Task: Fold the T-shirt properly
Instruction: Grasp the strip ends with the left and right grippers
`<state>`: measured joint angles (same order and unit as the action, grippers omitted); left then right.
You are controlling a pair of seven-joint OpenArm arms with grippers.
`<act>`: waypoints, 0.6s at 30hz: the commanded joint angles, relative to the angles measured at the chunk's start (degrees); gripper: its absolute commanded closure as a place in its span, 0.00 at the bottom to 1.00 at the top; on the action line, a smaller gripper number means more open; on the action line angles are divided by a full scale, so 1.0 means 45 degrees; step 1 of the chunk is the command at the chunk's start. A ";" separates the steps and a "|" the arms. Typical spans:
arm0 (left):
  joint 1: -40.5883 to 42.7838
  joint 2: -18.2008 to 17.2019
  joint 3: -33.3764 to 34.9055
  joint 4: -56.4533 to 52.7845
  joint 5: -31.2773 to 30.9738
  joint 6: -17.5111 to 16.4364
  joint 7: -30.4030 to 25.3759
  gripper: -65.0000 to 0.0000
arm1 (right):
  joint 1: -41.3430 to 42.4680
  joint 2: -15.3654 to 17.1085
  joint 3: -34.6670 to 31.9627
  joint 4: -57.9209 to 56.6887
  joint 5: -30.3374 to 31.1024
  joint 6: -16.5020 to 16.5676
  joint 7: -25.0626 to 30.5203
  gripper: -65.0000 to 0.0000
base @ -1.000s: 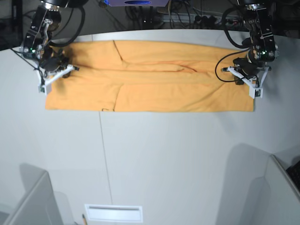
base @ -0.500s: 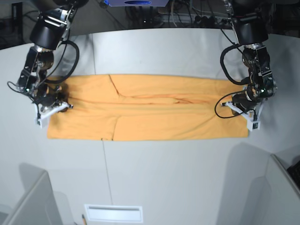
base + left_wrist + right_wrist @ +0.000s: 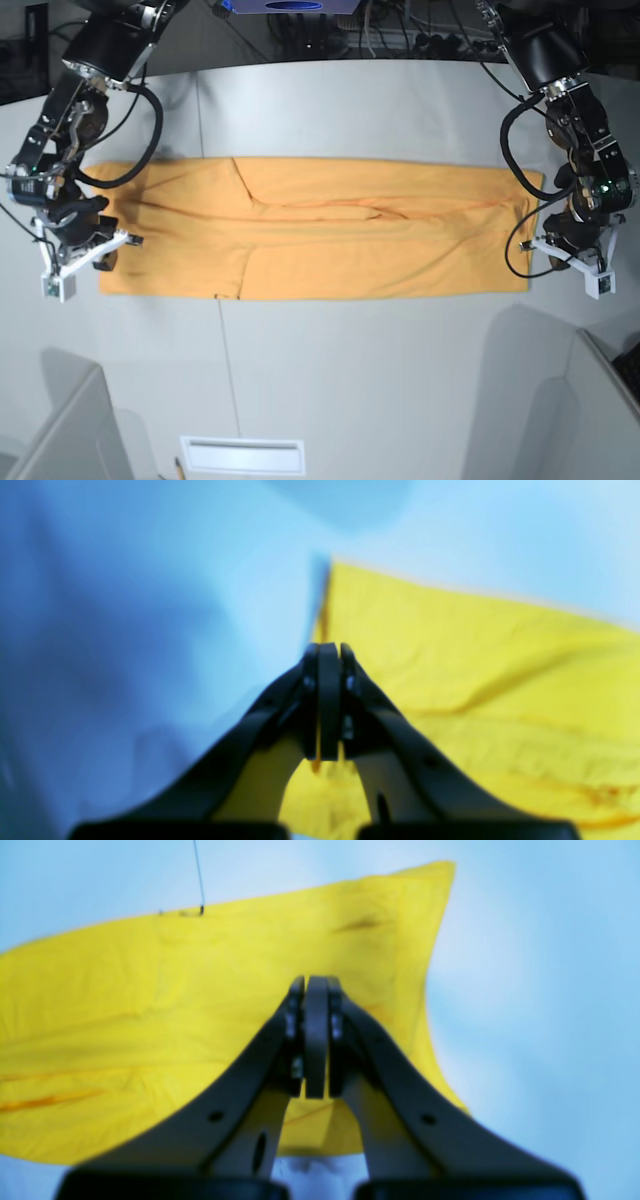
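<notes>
Two shut jaws above T-shirt ends (long axis left-right, flat on table).

T-shirt — plain light orange; table pale grey; end effectors black — white-tipped.

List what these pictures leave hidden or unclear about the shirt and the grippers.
- Base view: both grippers, right and left, hide bits of the shirt's ends.
- Wrist views: the T-shirt is blurred, and the shut fingers cover part of it.
- The shirt's underside is hidden in every view.
</notes>
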<state>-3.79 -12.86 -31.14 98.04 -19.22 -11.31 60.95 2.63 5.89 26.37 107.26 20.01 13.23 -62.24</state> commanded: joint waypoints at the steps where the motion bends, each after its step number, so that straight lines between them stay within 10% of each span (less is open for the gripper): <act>1: -0.0066 -0.0140 -0.0319 0.0475 -0.0094 -0.0231 0.0004 1.00 | 0.0011 -0.0049 0.0089 0.0633 0.0095 0.0038 0.0185 1.00; 7: 0.0657 -0.0219 -0.1726 0.0240 -0.0094 -0.2966 -0.0074 1.00 | -0.0771 -0.0303 0.0030 0.1199 0.0095 0.0038 0.0243 1.00; 14: 0.0599 -0.0160 -0.2859 -0.1401 -0.0094 -0.4568 -0.0152 0.05 | -0.1201 -0.0733 0.0010 0.1141 0.0095 0.0038 0.0243 1.00; 18: 0.0579 -0.0140 -0.2820 -0.2280 -0.0094 -0.4959 -0.0797 0.00 | -0.1220 -0.0752 0.0010 0.1141 0.0095 0.0038 0.0204 1.00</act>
<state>-0.60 -12.51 -43.68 87.02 -19.38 -33.28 58.08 -3.62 2.02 26.39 111.37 20.05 13.08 -62.43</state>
